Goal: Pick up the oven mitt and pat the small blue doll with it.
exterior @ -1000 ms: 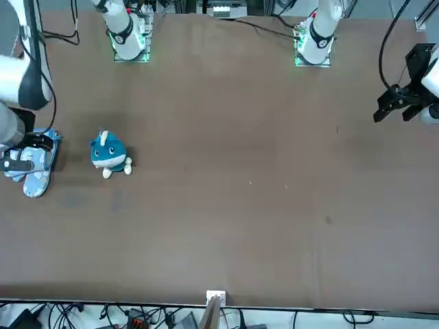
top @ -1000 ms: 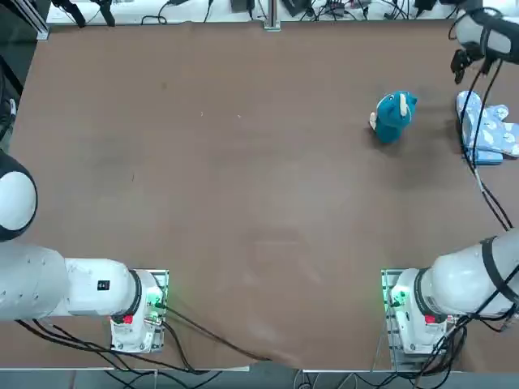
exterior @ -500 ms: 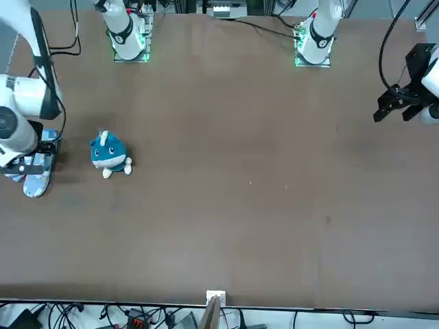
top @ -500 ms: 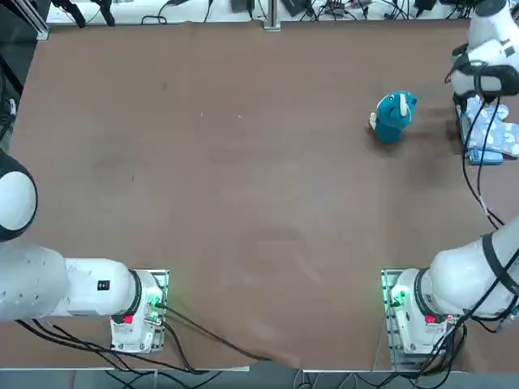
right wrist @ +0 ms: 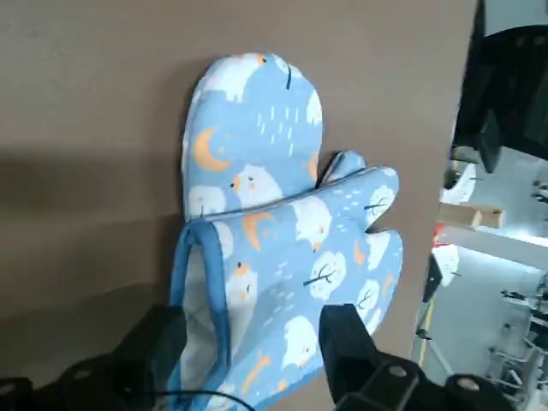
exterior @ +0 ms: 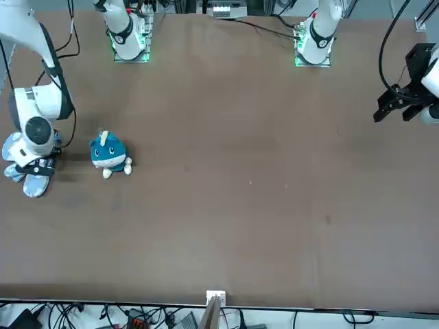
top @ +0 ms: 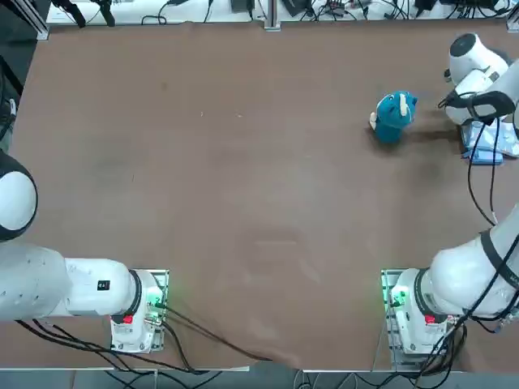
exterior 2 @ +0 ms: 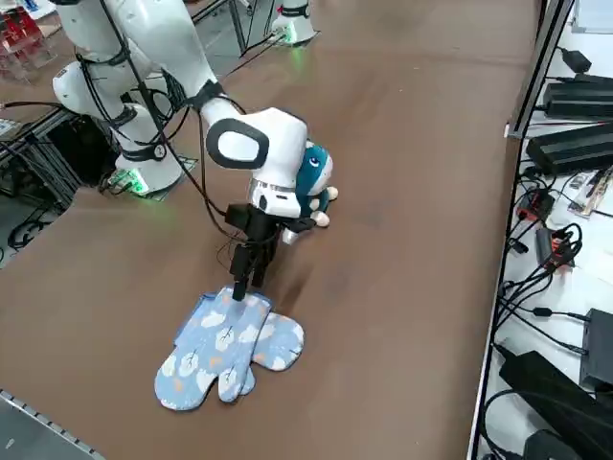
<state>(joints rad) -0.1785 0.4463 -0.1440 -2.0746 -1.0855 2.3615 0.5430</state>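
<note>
The oven mitt (exterior 2: 230,350) is light blue with white and orange prints and lies flat near the table's right edge (right wrist: 274,231). In the top view the arm covers most of the mitt (top: 489,149). My right gripper (exterior 2: 244,285) points down at the mitt's cuff end. It is open, with one finger on each side of the cuff (right wrist: 253,342). The small blue doll (top: 393,116) stands a short way to the left of the mitt, also seen in the front view (exterior: 108,154) and behind the wrist in the side view (exterior 2: 312,178).
The table's right edge (exterior 2: 57,422) runs just beyond the mitt. Cables and black boxes (exterior 2: 575,144) line the far side of the table. The brown tabletop (top: 243,162) stretches bare to the left of the doll.
My right arm has swung from the far right corner toward the mitt and come down over its cuff. The mitt and the doll have stayed where they were.
</note>
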